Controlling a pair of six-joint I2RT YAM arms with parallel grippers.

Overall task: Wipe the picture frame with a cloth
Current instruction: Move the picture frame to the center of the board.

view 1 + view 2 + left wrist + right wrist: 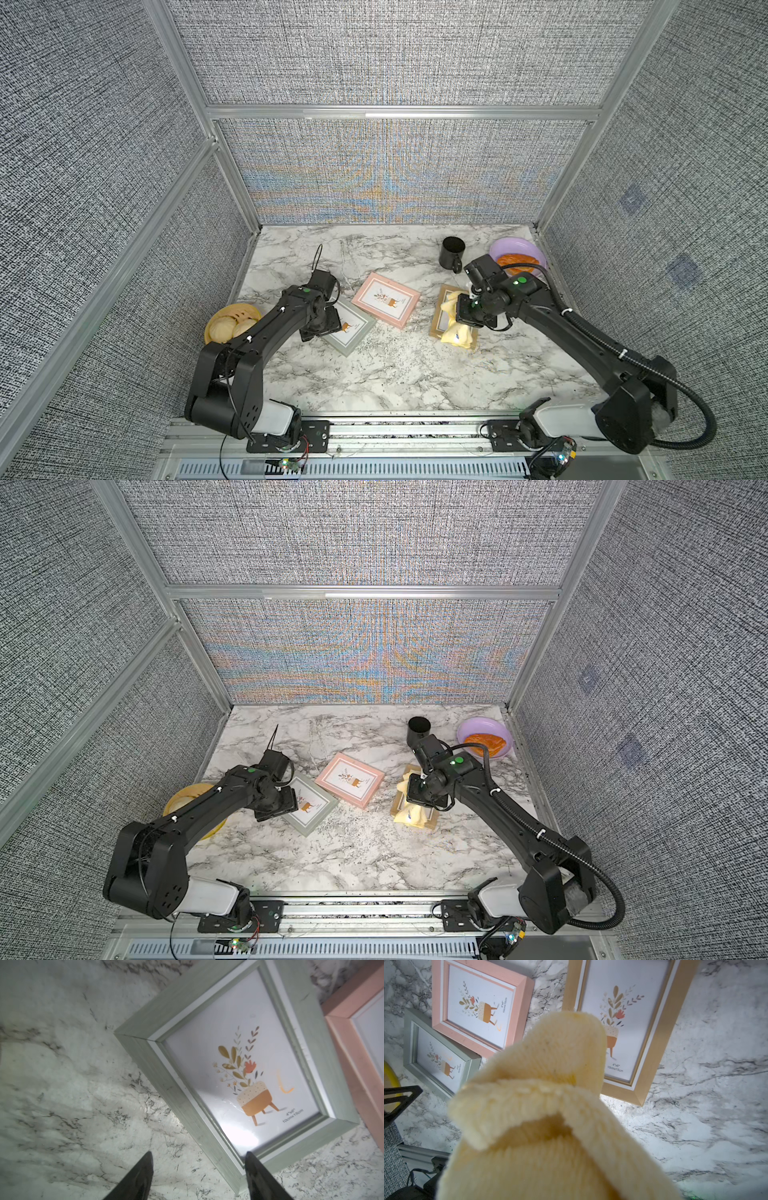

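Cloth (542,1105) above tan frame (656,1053)
My right gripper (462,321) pinches it; my left gripper (198,1154) gapes elsewhere, so wiping could skid the frame.

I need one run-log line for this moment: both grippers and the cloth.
left gripper: open, at grey-green picture frame | right gripper: shut on soft pale-yellow fabric cloth, over tan wooden frame

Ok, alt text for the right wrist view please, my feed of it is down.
A bunched pale-yellow cloth fills the near centre of the view, hiding part of a gold picture frame that lies flat on the marble table. Also on the table lie a pink frame and a grey-green frame, each with the same potted-plant print.
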